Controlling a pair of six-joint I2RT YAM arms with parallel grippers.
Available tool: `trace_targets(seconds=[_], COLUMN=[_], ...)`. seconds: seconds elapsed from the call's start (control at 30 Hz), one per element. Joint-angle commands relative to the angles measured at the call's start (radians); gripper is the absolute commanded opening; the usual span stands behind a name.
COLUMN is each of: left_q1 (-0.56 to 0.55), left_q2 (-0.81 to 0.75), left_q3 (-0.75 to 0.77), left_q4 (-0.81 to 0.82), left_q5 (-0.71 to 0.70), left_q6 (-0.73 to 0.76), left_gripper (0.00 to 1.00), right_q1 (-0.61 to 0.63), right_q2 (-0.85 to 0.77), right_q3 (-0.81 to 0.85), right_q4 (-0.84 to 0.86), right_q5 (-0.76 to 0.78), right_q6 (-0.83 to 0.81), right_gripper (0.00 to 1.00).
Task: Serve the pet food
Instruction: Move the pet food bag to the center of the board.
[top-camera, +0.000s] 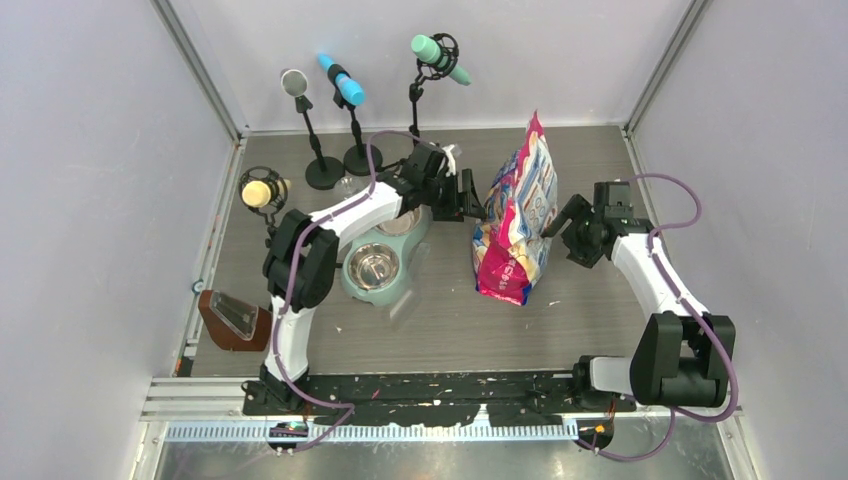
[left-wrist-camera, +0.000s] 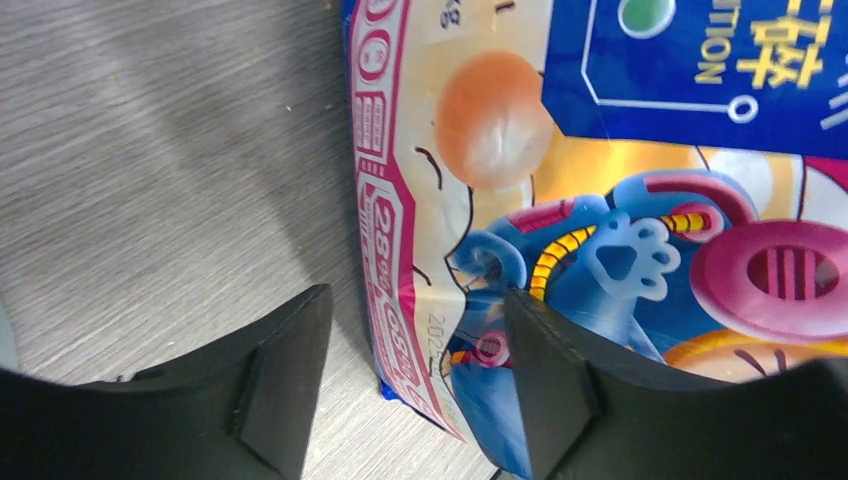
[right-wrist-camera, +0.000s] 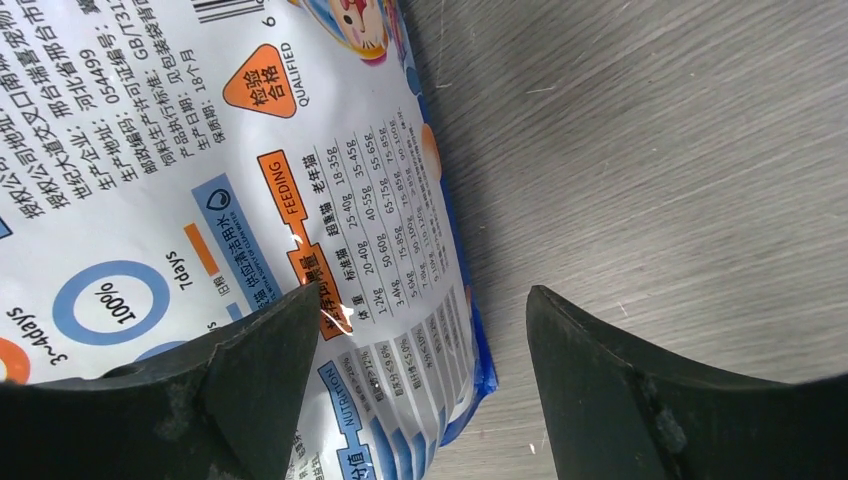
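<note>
Pet food bag (top-camera: 515, 225), glossy and printed in pink, white and blue, stands upright on the grey table (top-camera: 600, 320) a little right of centre, its top edge toward the back wall; the food inside cannot be seen. The left gripper (top-camera: 470, 197) sits just beside the bag's left face and the right gripper (top-camera: 560, 225) just beside its right edge, so the bag stands between the two. The left arm (top-camera: 345, 215) rises from its base at the near left, bends at the elbow and stretches its white forearm rightward over the mint-green double feeder (top-camera: 385, 265), wrist turned toward the bag. The right arm (top-camera: 645, 270) leans from the near right up and leftward, wrist aimed at the bag. In the left wrist view the left gripper (left-wrist-camera: 415, 385) has its jaws well apart: the bag's pink side seam lies in the gap, one finger (left-wrist-camera: 280, 380) is clear of it over bare table, the other overlaps the cartoon face, and contact there cannot be told. In the right wrist view the right gripper (right-wrist-camera: 420, 385) is likewise spread wide, one finger (right-wrist-camera: 260, 380) overlapping the printed back panel, the other clear over the table, the bag's blue edge between them; neither clamps the pet food bag.
</note>
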Motion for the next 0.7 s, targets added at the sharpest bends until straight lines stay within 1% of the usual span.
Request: trace_targets(seconds=[0.0, 0.13, 0.23, 0.37, 0.47, 0.53, 0.6, 0.63, 0.67], left_q1=[-0.063, -0.089, -0.115, -0.152, -0.152, -0.15, -0.141, -0.132, -0.121], left_q2=[-0.055, -0.12, -0.162, -0.195, -0.239, -0.291, -0.34, -0.363, -0.385], left_q3=[-0.104, -0.247, -0.315, -0.35, -0.354, -0.358, -0.345, -0.333, -0.325], left_q4=[0.038, 0.087, 0.1, 0.09, 0.059, 0.041, 0.014, -0.009, -0.02], left_q5=[0.09, 0.134, 0.15, 0.125, 0.056, -0.011, -0.072, -0.098, -0.12], left_q6=[0.091, 0.122, 0.169, 0.204, 0.194, 0.199, 0.203, 0.199, 0.193], left_gripper=[0.61, 0.54, 0.52, 0.52, 0.5, 0.5, 0.52, 0.53, 0.53], right_q1=[0.026, 0.06, 0.091, 0.102, 0.132, 0.165, 0.198, 0.212, 0.238], right_q2=[0.044, 0.052, 0.034, 0.004, -0.024, -0.066, -0.131, -0.188, -0.214], right_q3=[-0.084, -0.104, -0.121, -0.146, -0.153, -0.177, -0.229, -0.265, -0.28], right_q4=[0.054, 0.024, 0.013, 0.002, -0.032, -0.039, -0.002, 0.046, 0.072], right_q5=[-0.166, -0.183, -0.188, -0.214, -0.225, -0.244, -0.301, -0.335, -0.345], right_q6=[-0.033, -0.062, -0.063, -0.053, -0.029, 0.029, 0.149, 0.256, 0.305], right_gripper=[0.83, 0.82, 0.82, 0.82, 0.81, 0.8, 0.78, 0.77, 0.77])
